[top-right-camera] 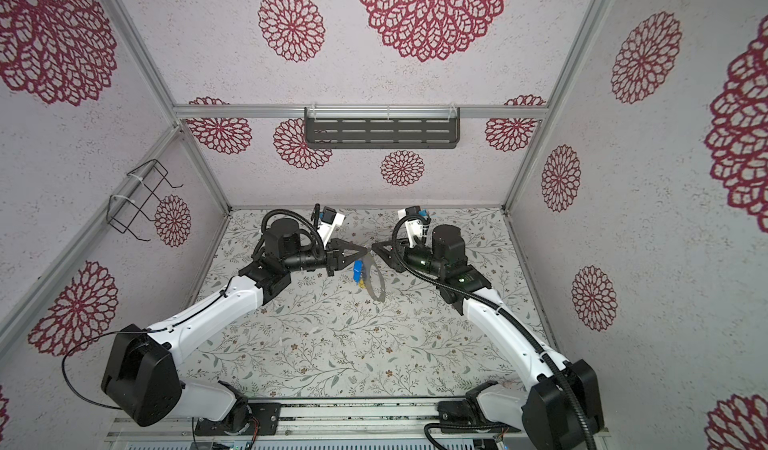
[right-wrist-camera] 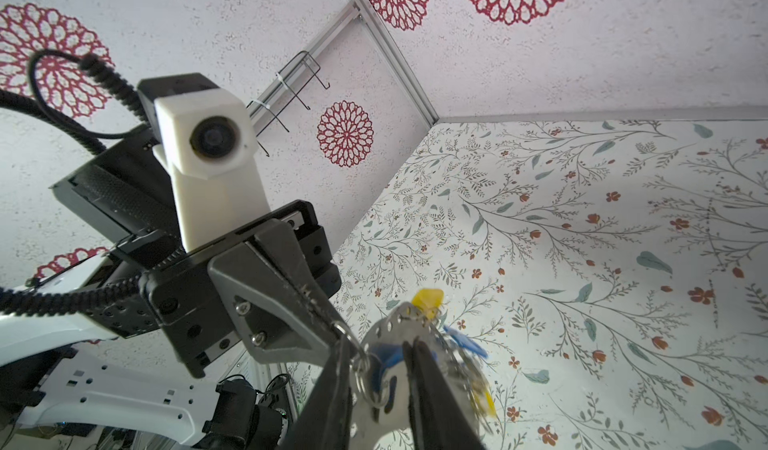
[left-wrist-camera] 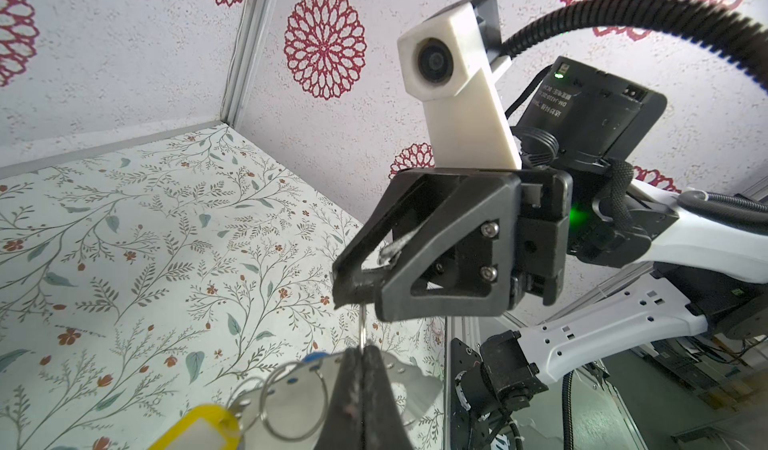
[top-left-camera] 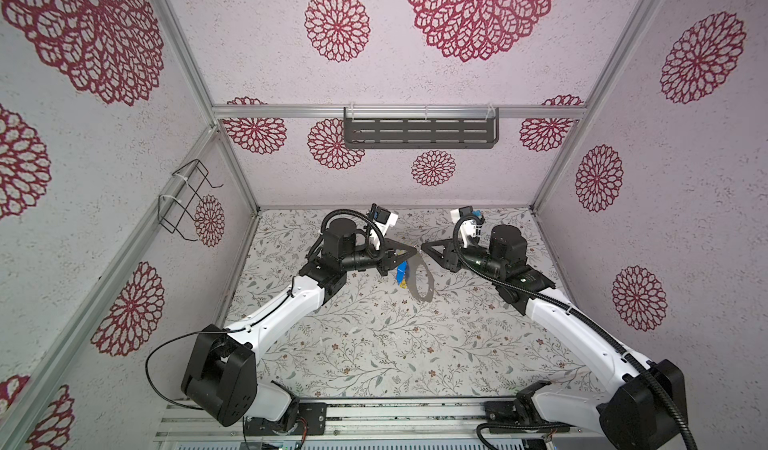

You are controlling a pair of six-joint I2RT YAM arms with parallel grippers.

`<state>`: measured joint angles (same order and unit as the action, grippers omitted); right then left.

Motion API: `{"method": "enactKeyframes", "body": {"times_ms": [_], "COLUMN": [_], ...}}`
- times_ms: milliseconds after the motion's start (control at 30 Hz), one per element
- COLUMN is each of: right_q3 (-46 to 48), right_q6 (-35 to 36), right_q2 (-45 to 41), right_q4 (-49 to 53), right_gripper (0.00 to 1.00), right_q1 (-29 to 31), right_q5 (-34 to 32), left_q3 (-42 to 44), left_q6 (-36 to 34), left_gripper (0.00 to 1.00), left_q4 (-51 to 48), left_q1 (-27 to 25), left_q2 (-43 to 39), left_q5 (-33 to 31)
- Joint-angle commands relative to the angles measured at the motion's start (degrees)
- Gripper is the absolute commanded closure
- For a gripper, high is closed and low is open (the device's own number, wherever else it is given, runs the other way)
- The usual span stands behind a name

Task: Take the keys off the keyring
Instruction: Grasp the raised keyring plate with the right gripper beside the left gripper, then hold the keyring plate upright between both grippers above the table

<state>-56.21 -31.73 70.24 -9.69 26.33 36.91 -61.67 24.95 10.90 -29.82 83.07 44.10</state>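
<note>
Steel-grey keyring [right-wrist-camera: 395, 319] clamped at its upper edge in the tight-shut left gripper [left-wrist-camera: 362, 354]. Dangles over mid-table, seemingly clear of the surface, just at 5 o'clock from the two meeting claw tips in both top views. Yellow and blue keys [top-left-camera: 401, 275] bunched on its 9 o'clock side.

Right gripper [right-wrist-camera: 378, 346] part-parted, one finger either side of a small metal loop and a blue tag, by the look of it gripping nothing yet. Best to pinch that one loop alone, not the plastic. Keep the left clamp steady and feed the loop along the hoop rather than tug, lest the bunch swing or slip. Cannot tell where the hoop opens.

Beneath, pale table cover [top-left-camera: 374, 344] printed with leafy sprigs and small red flowers. Beyond, white textured walls with crimson rosettes, aluminium posts, black wire rack [top-left-camera: 187, 202] at 10 o'clock, dark slotted shelf [top-left-camera: 419, 134] at 12 o'clock.
</note>
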Motion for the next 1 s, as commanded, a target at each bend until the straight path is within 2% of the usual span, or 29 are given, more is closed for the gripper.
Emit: {"method": "enactKeyframes", "body": {"times_ms": [0,133,267,733,967], "right_q3": [-0.09,0.04,0.63,1.19,1.58], "right_q6": [-1.18,-1.26,-1.77,-3.55,-3.85], "right_q2": [-0.13,0.80,0.87,1.84,1.62], "right_q4": [-4.53,-4.82,-5.95,-9.48,-10.11], "right_gripper": [0.75,0.81,0.83,0.80,0.93], "right_q1": [-0.22,-0.23,-0.26,-0.26,-0.29], "right_q5": [3.07,3.21,3.52,5.32,5.52], "left_q3": [-2.07,-2.36,-2.49,-3.02,-3.19], "left_q6": [0.19,0.31,0.66,2.04,2.50], "left_gripper": [1.00,1.00,1.00,1.00,1.00], "left_q4": [3.32,3.34,3.68,5.28,5.71], "left_q1": [0.56,0.62,0.62,0.67,0.80], "left_q2": [0.33,1.08,1.55,3.24,3.52], "left_q5": [0.94,1.50,1.83,3.16,3.13]}}
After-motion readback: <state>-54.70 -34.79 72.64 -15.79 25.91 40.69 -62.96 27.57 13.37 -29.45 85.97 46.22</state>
